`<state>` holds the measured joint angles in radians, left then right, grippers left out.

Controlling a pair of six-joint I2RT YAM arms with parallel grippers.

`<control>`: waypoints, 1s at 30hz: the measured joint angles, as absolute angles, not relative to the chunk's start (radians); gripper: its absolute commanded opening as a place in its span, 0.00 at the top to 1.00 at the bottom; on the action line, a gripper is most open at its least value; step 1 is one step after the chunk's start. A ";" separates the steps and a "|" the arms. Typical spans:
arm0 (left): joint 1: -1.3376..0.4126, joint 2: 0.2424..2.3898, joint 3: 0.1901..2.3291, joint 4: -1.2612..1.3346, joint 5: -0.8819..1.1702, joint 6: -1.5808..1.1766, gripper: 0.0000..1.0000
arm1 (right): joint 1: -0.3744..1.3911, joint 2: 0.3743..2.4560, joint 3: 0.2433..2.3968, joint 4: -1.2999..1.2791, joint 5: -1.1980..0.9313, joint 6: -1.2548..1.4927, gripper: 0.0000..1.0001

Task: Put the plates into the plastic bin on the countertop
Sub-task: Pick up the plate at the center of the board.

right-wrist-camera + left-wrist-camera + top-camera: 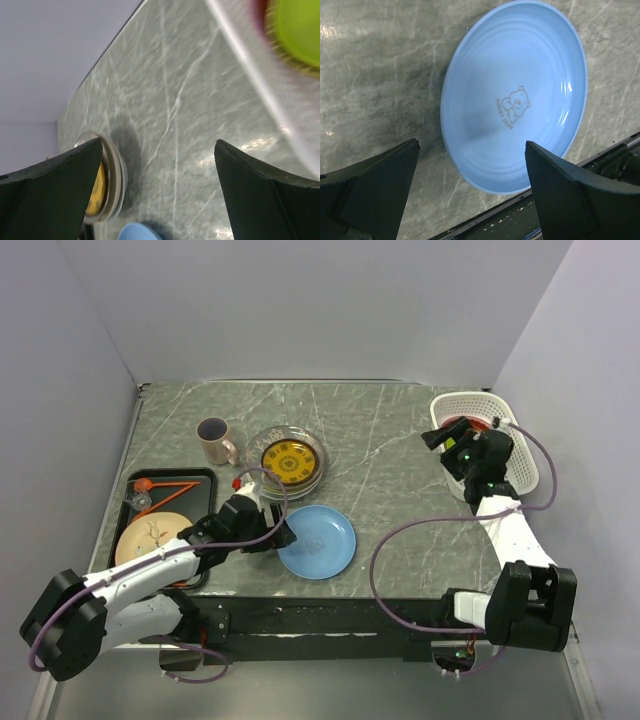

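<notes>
1. blue plate point(316, 541) lies flat on the countertop point(380, 430), close to the near edge and about midway across; the left wrist view shows a small bear print in its centre.
2. left gripper point(275, 532) hangs low just left of this plate, its jaws standing wide apart; in the left wrist view one finger point(375, 190) sits on either side of the plate's rim, and neither clearly touches it.
3. plastic bin point(520, 465) stands at the far right of the countertop, with a red plate point(470, 425) showing inside it; the right wrist view catches a blurred green plate point(300, 30) there too.
4. right gripper point(450, 452) hovers at the bin's left side, jaws spread wide and holding nothing, over bare stone.
5. yellow-patterned plate point(290, 460) rests on a clear glass plate point(318, 452) near the middle, farther back than the blue one.
6. beige mug point(213, 440) stands just left of that stack.
7. black tray point(135, 490) lies at the left edge and carries a beige plate point(150, 535) with a branch motif.
</notes>
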<state>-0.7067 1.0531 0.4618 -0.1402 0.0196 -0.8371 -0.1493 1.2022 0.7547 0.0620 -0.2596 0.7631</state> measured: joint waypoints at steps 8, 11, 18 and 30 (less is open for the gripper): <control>-0.707 1.105 0.462 -0.128 0.021 -0.853 0.24 | -0.068 1.204 0.688 0.079 -0.313 0.749 0.00; -0.707 1.142 0.462 -0.107 0.023 -0.858 0.34 | -0.059 1.208 0.680 0.082 -0.325 0.749 0.00; -0.707 1.245 0.460 -0.035 0.037 -0.873 0.49 | -0.051 1.213 0.680 0.091 -0.345 0.745 0.00; -0.707 1.328 0.461 0.046 0.057 -0.888 0.99 | -0.050 1.234 0.680 0.104 -0.378 0.740 0.00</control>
<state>-0.7067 1.3277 0.4606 0.0460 0.0574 -0.8875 -0.0498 1.2343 0.6800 0.1040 -0.3782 0.7403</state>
